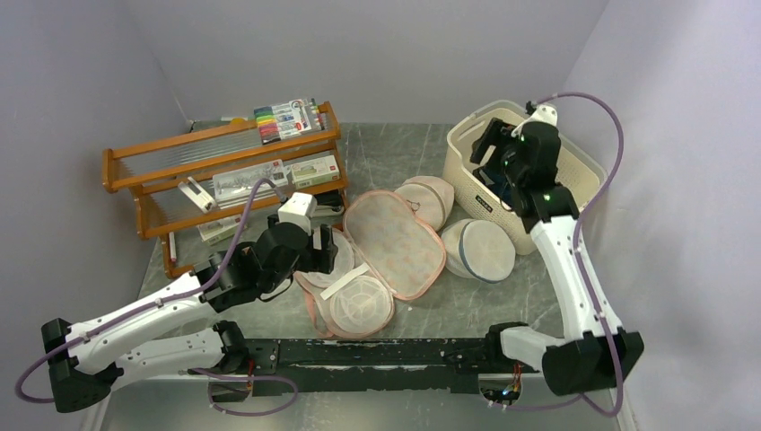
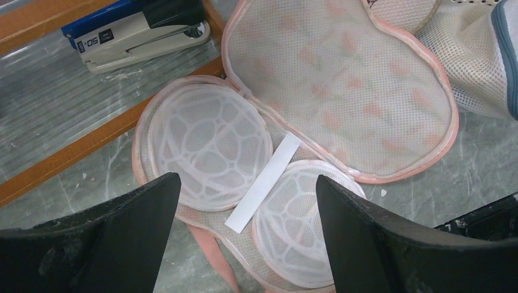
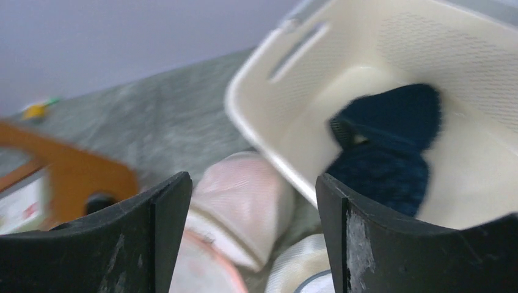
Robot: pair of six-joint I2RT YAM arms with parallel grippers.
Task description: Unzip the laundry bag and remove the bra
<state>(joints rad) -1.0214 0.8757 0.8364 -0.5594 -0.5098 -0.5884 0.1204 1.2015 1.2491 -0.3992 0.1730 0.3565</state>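
Observation:
The floral laundry bag (image 1: 395, 241) lies unzipped and spread open at the table's middle, its printed mesh lid (image 2: 342, 85) flipped back. Its near half shows two white dome frames (image 2: 207, 143) and a white strip (image 2: 264, 183), with nothing in them. The dark navy bra (image 3: 385, 146) lies inside the cream basket (image 3: 262, 116). My left gripper (image 1: 325, 247) is open and empty well above the bag's near half, which shows between its fingers in the left wrist view (image 2: 247, 179). My right gripper (image 1: 489, 157) is open and empty over the basket's near-left rim, as also seen in its wrist view (image 3: 253, 177).
The cream basket (image 1: 467, 193) stands at the back right. A pale round dome bag (image 1: 429, 199) and a white dome bag with a blue rim (image 1: 480, 250) lie between it and the floral bag. An orange wooden rack (image 1: 224, 162) with a stapler (image 2: 140, 30) stands at the left.

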